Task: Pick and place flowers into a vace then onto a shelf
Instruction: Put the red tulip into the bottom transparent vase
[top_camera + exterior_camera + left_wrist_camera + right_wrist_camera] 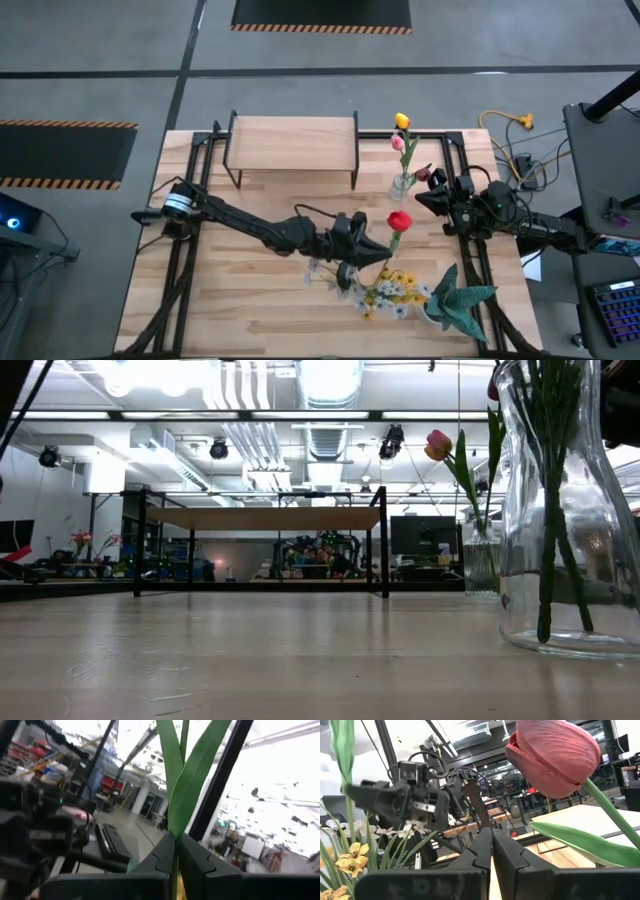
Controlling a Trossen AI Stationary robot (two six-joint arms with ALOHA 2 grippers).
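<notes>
My left gripper (372,252) is shut on a red tulip (399,220) over the table's middle right. Just nearer than it is a cluster of tiny white and yellow blooms (392,292). In the low view, a large clear vase (560,520) holds green stems. A small glass vase (402,186) near the far right holds a yellow tulip (402,121) and a pink tulip (398,143). My right gripper (420,198) is shut beside that vase. A dark maroon tulip (555,755) leans close to its fingers. The shelf (292,140) stands at the far edge. My left gripper pinches the red tulip's green stem (174,851) between its two fingers, just below where the long leaves (187,780) spread. The stem runs up past the fingers to the red head. The tulip's lower stem shows below the gripper.
A green spiky plant in a white pot (458,300) stands at the near right corner. The shelf's black legs (384,550) and the black frame rails along both table sides bound the work area. Bare tabletop (220,290) lies to the near left.
</notes>
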